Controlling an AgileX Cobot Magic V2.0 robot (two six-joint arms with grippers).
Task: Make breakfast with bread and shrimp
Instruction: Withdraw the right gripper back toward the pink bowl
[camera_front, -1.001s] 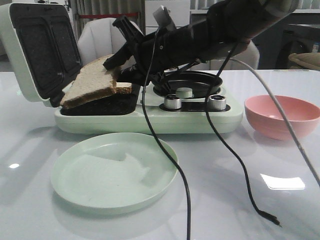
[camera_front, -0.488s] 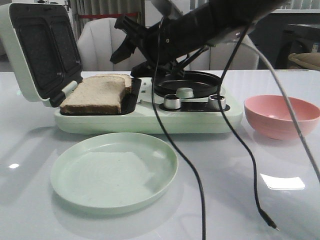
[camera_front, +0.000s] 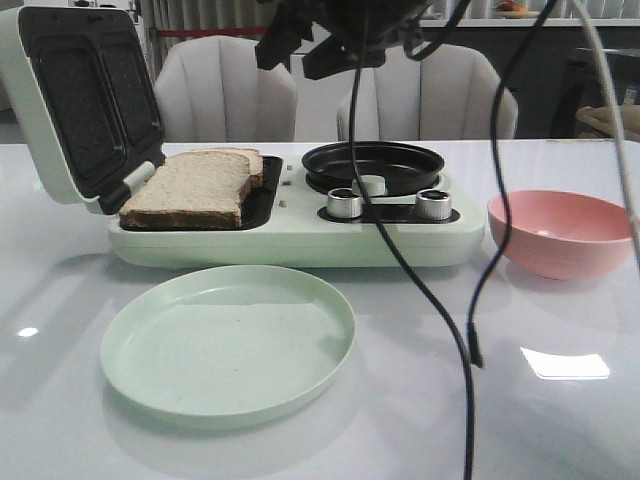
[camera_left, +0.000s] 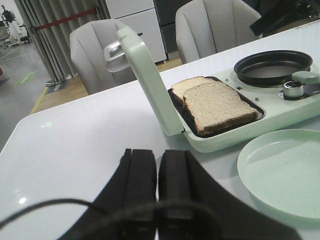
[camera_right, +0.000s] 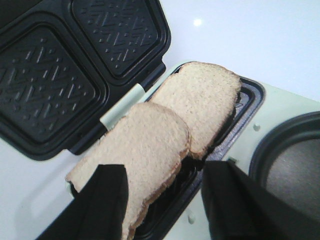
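Two bread slices lie overlapping on the lower black plate of the open sandwich maker (camera_front: 300, 235). The near slice (camera_front: 190, 190) partly covers the far one (camera_front: 248, 160). My right gripper (camera_front: 292, 55) hangs open and empty above the maker. In the right wrist view its jaws (camera_right: 165, 175) stand wide apart over the near slice (camera_right: 145, 145) and the maker's pale green body. My left gripper (camera_left: 157, 160) is shut and empty over bare table to the maker's left, and both slices (camera_left: 220, 105) show ahead of it. No shrimp is in view.
An empty pale green plate (camera_front: 228, 340) sits in front of the maker. A pink bowl (camera_front: 563, 230) stands at the right. The maker's round black pan (camera_front: 373, 165) and two knobs are beside the bread. Its lid (camera_front: 80, 100) stands open at the left. Black cables (camera_front: 420, 290) hang down in front.
The right gripper let go of the tilted slice, which now lies flat over the other one. The right arm has risen up and away from the maker.
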